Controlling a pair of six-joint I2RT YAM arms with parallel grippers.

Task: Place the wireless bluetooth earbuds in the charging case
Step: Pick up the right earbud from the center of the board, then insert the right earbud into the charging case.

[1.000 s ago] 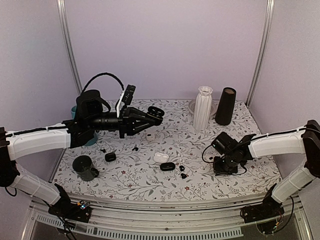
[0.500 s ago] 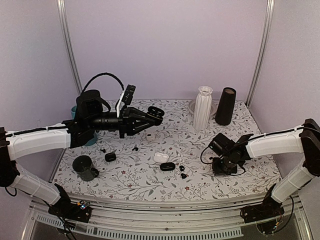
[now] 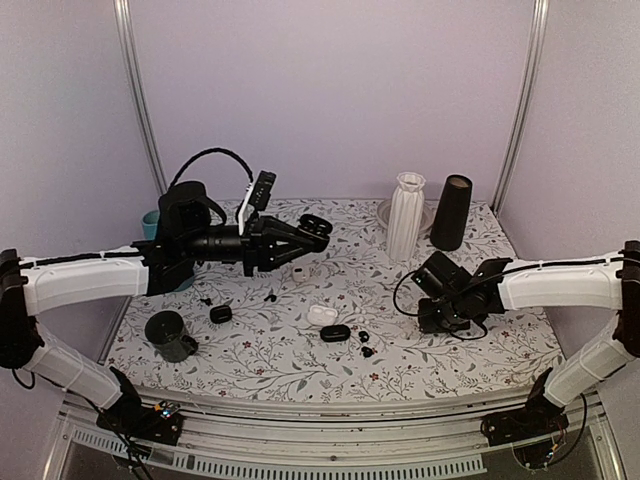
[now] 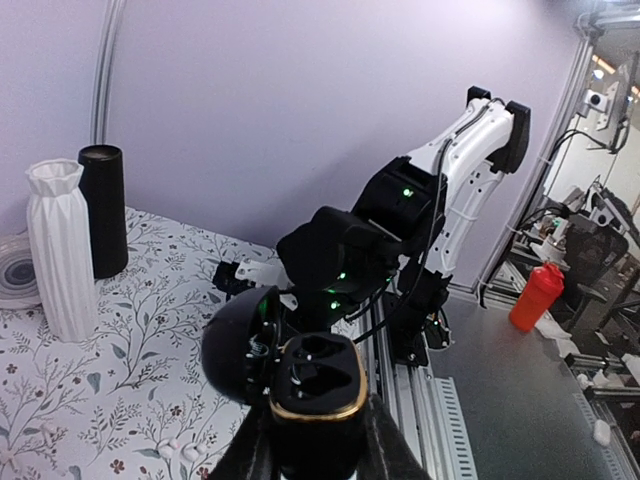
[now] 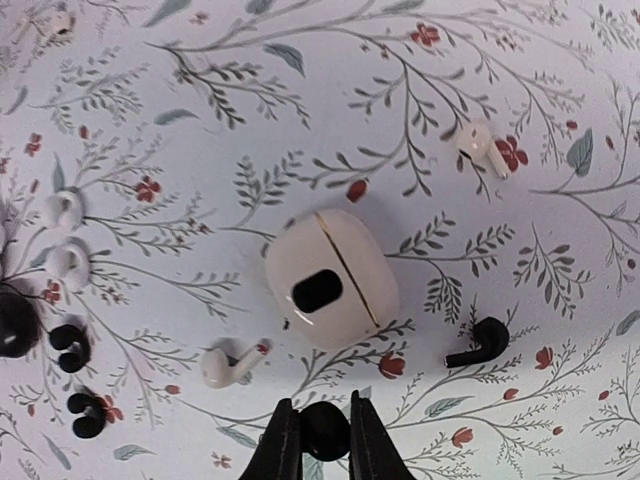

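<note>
My left gripper [image 4: 318,445] is clamped on the open black charging case [image 4: 318,392], bottom center of the left wrist view. My right gripper [image 5: 325,448] pinches 1 black earbud [image 5: 325,428] at bottom center, just below a white case [image 5: 332,278].

Two vases [image 3: 406,215], two cups [image 3: 168,335], one plate [image 3: 383,210], six charging cases [image 3: 335,333] and roughly nine tiny earbuds [image 5: 478,343]

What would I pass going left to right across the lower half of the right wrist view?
First two small black buds, white stemmed earbud, cream rounded charging case, black stemmed earbud.
</note>
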